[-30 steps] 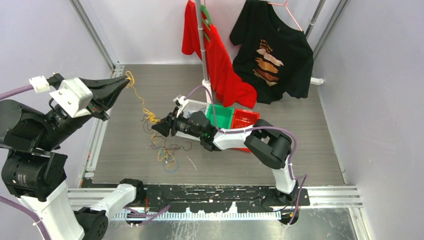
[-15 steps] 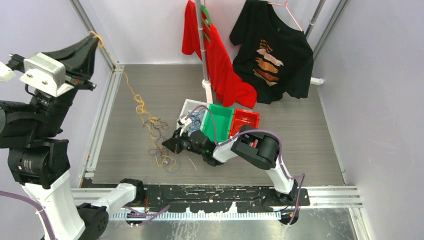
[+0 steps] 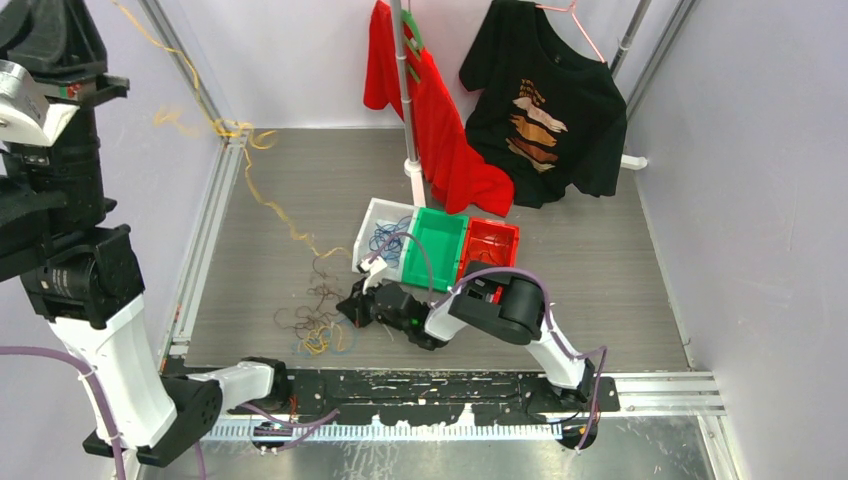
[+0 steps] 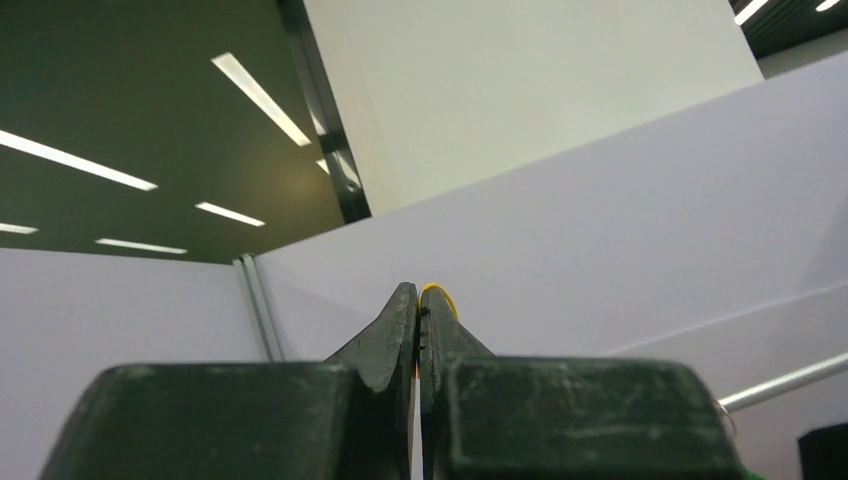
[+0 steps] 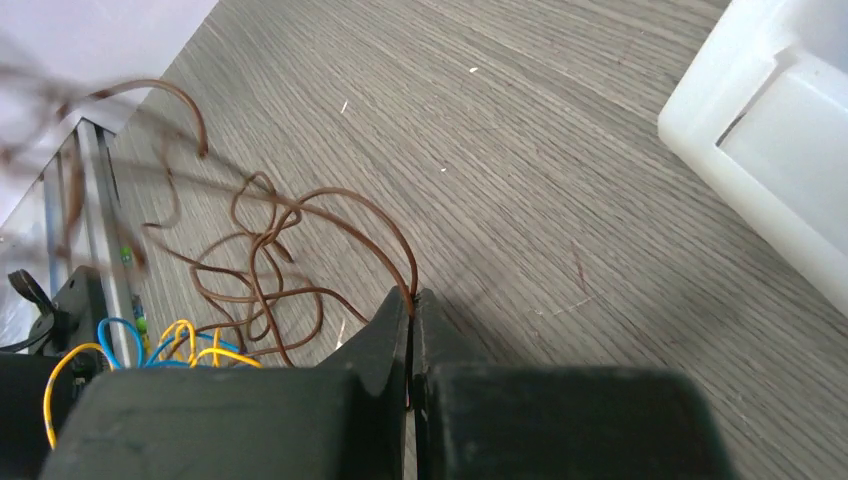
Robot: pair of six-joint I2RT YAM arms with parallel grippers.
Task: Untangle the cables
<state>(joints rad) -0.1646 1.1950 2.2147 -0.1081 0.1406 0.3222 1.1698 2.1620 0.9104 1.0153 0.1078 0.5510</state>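
A tangle of brown, yellow and blue cables (image 3: 318, 322) lies on the grey floor at front left. My left gripper (image 4: 420, 292) is raised high at the top left, out of the top view, shut on a yellow cable (image 4: 440, 293). That yellow cable (image 3: 262, 196) stretches from the top left corner down to the tangle. My right gripper (image 3: 350, 309) lies low on the floor right of the tangle, shut on a brown cable (image 5: 372, 238). Brown loops (image 5: 262, 270) and yellow and blue strands (image 5: 150, 345) lie just ahead of it.
White (image 3: 374, 215), green (image 3: 441, 256) and red (image 3: 507, 235) bins stand mid-floor; the white one holds blue cables (image 3: 390, 237). A red shirt (image 3: 432, 125) and a black shirt (image 3: 548, 105) hang on a pole (image 3: 404, 90) at the back. A metal rail (image 3: 208, 240) runs along the left edge.
My left gripper has lifted far up and left, drawing the yellow cable out long but still slack. My right gripper has dropped to the floor and moved nearer with the brown cable; the tangle has spread.
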